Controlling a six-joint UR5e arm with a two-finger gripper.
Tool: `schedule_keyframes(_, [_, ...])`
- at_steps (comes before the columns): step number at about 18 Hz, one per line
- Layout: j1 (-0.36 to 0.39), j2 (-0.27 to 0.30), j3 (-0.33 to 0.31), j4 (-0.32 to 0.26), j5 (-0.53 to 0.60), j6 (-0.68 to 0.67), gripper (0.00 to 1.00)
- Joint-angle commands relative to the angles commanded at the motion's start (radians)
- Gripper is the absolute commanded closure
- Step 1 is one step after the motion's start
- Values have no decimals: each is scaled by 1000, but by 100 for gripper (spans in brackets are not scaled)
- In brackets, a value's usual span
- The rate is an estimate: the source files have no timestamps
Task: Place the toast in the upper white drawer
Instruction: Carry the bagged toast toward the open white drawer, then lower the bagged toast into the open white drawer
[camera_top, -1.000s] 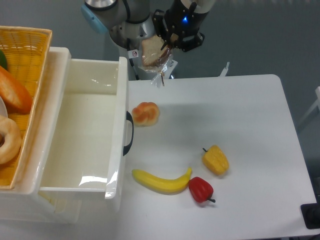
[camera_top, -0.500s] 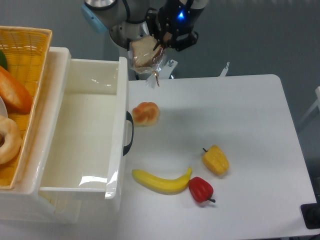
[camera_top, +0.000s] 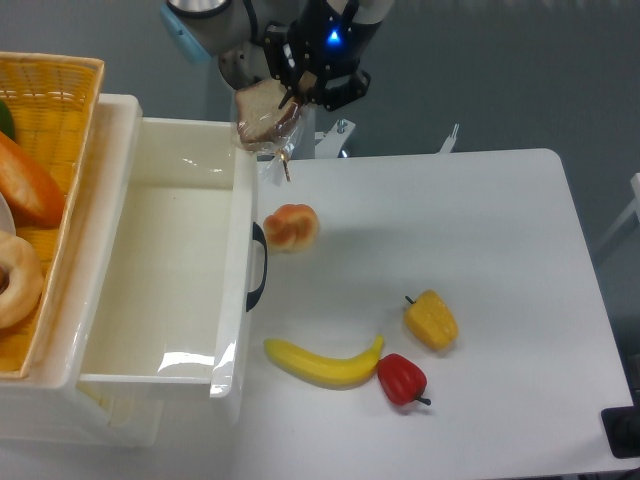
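Toast in the air, wrapped in clear plastic, tail of the wrap dangling below it, clamped at its upper right edge by the gripper. Hanging right over the far end of the front wall of the drawer, not yet inside. Pickup done, then, and the carry nearly finished, by the look of it; left to do: a little more travel to the gripper's right, over the open white cavity, then a lowering and a release. Nothing inside the drawer so far, as far as the view shows, only glare on its glossy floor.

Below the gripper on the table, a round bun just beside the black handle of the drawer. Farther down, well apart from the gripper: a banana, a red pepper touching the banana's tip, and a yellow pepper near them. Far to the gripper's right, past the drawer, a wicker basket with baked goods, sitting on top of the white cabinet.
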Motion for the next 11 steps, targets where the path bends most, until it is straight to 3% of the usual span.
schedule_keyframes(2, [-20,-9,0,32,-5,-29,86])
schedule_keyframes(11, [-64,-28,0,36,-3,-54,86])
